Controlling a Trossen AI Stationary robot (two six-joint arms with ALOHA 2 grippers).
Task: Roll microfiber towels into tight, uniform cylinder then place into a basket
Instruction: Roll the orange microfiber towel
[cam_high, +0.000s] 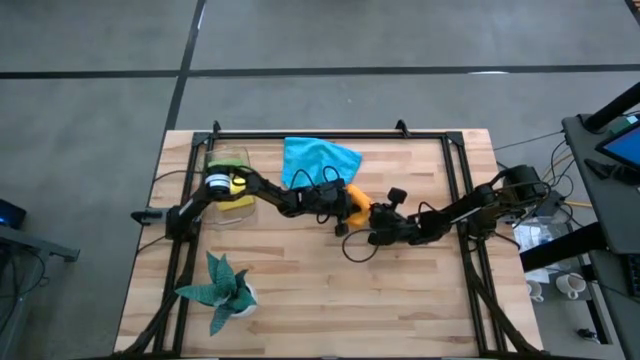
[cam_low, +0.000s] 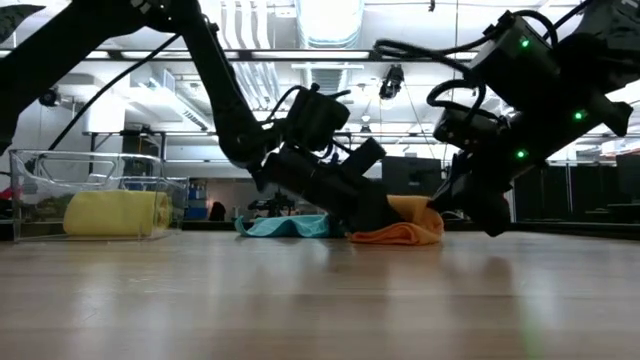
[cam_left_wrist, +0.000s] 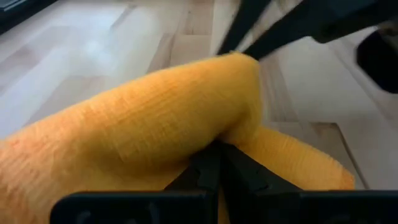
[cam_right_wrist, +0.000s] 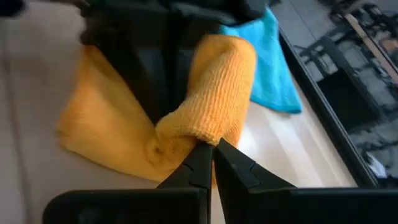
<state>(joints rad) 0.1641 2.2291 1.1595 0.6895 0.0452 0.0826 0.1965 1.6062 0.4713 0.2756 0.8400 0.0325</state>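
The orange towel (cam_high: 355, 197) lies half rolled mid-table, with a thick roll (cam_right_wrist: 217, 81) on top of a flat part (cam_right_wrist: 106, 124) that rests on the wood. My left gripper (cam_left_wrist: 219, 158) is shut, its tips in the crease below the roll. My right gripper (cam_right_wrist: 213, 149) is shut at the roll's near end. A blue towel (cam_high: 320, 158) lies spread out behind them. The clear basket (cam_low: 90, 170) at the far left holds a yellow roll (cam_low: 118, 213). My left gripper presses its shut fingertips into the crease (cam_left_wrist: 217, 140) where the roll meets the flat layer, coming slanting down from the table's left. Whether any cloth is caught between the fingers, the towel hides. My right gripper pinches the roll's end (cam_right_wrist: 199, 134) at its fingertips, slanting down from the table's right, along the roll. The roll rests on the towel's flat part on the table.
A black metal frame (cam_high: 330, 133) runs round the table's far edge and sides. A teal plant in a white pot (cam_high: 222, 290) stands at the near left. Bare wood lies in front of the grippers toward the near edge.
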